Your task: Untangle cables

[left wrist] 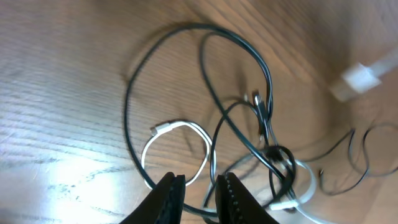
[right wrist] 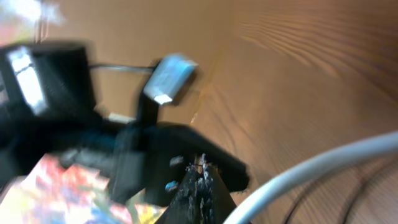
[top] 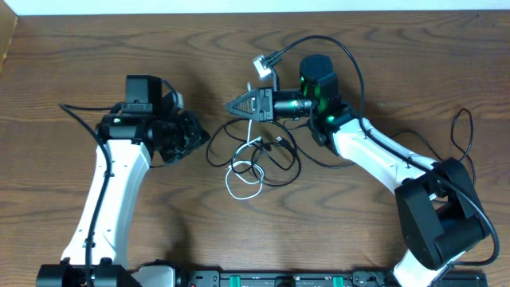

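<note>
A pale plug (top: 267, 64) lies just beyond the right tool (top: 230, 106), which is clenched. Bare tabletop (top: 72, 48) extends to the left and to the far edge. The cables (top: 255, 155) lie tangled between both tools. The left tool (left wrist: 198, 183) stands slightly parted, with a black cord well below its gap.

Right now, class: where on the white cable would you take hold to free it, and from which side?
On the white cable, probably the top of its round loop near the plug end, coming down from above on the left gripper's side. There it lies flat on the table, apart from the black cables; its other end runs into the knot.
</note>
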Controlling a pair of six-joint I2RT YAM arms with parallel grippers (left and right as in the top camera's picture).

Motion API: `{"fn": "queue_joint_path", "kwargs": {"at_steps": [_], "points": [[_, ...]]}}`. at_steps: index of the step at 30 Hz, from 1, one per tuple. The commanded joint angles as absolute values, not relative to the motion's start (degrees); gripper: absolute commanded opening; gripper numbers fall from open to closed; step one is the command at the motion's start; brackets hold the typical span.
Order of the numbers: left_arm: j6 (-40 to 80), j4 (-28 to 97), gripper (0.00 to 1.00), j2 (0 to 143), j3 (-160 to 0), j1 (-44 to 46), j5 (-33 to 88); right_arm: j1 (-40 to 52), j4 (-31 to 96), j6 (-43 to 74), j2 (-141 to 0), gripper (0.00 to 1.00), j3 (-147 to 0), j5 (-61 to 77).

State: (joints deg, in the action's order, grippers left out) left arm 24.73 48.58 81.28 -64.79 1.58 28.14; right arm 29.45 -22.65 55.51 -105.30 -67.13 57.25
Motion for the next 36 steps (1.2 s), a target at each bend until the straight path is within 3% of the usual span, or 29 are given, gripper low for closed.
{"fn": "queue_joint_path", "kwargs": {"at_steps": [1, 14, 28, 36], "points": [[18.8, 48.5, 0.28, 81.6, -64.1, 4.0, 29.0, 27.7, -16.8, 57.2, -105.3, 0.02, -67.6, 51.4], [5.7, 47.2, 0.62, 81.6, -64.1, 12.0, 28.9, 20.8, -0.8, 56.1, -105.3, 0.02, -67.6, 53.0], [1.9, 46.3, 0.65, 85.8, -64.0, 13.8, 28.6, 16.9, -0.2, 54.2, -105.3, 0.01, -67.6, 63.4], [-11.7, 46.2, 0.68, 91.5, -64.0, 17.3, 41.9, 16.3, 1.7, 60.8, -105.3, 0.01, -67.6, 61.4]]}}
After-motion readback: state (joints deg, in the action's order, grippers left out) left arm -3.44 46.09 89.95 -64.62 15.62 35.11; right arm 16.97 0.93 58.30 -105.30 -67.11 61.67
